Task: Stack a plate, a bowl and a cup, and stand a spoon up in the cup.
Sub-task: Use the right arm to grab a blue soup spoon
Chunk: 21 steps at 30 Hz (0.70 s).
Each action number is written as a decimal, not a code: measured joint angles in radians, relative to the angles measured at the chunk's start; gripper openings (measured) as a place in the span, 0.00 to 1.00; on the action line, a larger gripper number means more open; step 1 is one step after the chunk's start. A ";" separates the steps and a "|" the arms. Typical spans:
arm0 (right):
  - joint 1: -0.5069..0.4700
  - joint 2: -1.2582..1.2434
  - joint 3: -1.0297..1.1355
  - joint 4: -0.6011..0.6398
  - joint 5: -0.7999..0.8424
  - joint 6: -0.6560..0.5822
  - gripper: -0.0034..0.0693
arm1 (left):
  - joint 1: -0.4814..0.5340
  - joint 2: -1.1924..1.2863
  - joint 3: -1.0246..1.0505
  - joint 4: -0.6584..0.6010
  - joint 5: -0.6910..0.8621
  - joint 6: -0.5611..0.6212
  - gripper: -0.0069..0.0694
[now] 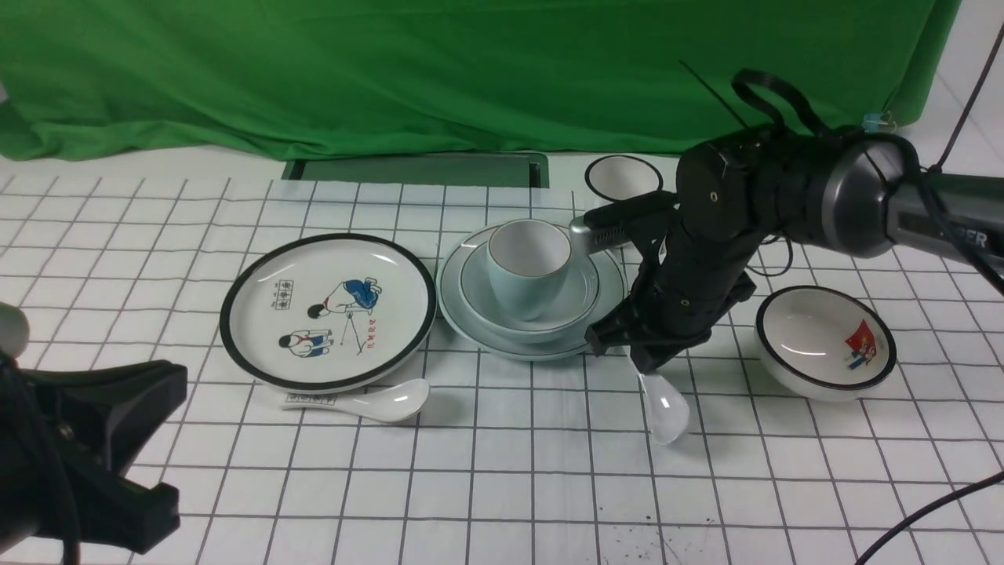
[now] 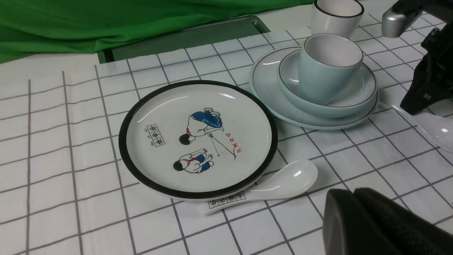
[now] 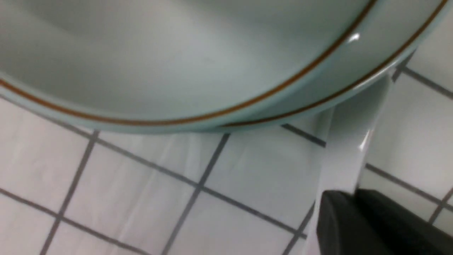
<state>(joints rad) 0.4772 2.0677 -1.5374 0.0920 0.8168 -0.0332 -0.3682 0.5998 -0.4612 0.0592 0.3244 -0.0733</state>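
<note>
The pale blue-green plate [image 1: 471, 322] sits mid-table with the pale bowl [image 1: 584, 294] on it and the pale blue cup [image 1: 527, 267] standing upright in the bowl. Just right of this stack, my right gripper [image 1: 643, 362] points down and is shut on the handle of the plain white spoon [image 1: 665, 412]. The spoon's scoop lies toward me, low over the cloth. In the right wrist view the spoon handle [image 3: 345, 156] runs from the closed gripper [image 3: 354, 193] toward the plate rim [image 3: 354, 85]. My left gripper [image 2: 354, 193] is shut and holds nothing, at the near left.
A black-rimmed picture plate [image 1: 328, 310] lies left of the stack, with a marked spoon [image 1: 369, 400] at its near edge. A black-rimmed cup [image 1: 623, 179] stands behind the stack. A black-rimmed bowl [image 1: 825, 341] sits at the right. A green curtain closes the back.
</note>
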 joint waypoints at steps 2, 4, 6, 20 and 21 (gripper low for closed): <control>0.000 -0.011 0.002 0.000 0.035 -0.023 0.10 | 0.000 0.000 0.000 0.000 -0.001 0.000 0.04; -0.001 -0.035 0.012 0.005 0.073 -0.050 0.06 | 0.000 0.000 0.000 0.000 -0.001 0.000 0.04; -0.001 -0.078 0.012 0.016 0.086 -0.073 0.06 | 0.000 0.000 0.000 0.000 -0.002 0.000 0.04; 0.012 -0.078 0.010 0.029 0.079 -0.120 0.46 | 0.000 0.000 0.000 -0.001 -0.017 0.000 0.04; 0.014 -0.065 0.010 0.023 0.071 -0.121 0.50 | 0.000 0.000 0.000 -0.001 -0.017 0.000 0.04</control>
<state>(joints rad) 0.4907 2.0026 -1.5273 0.1152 0.8876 -0.1542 -0.3682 0.5998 -0.4612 0.0585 0.3074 -0.0733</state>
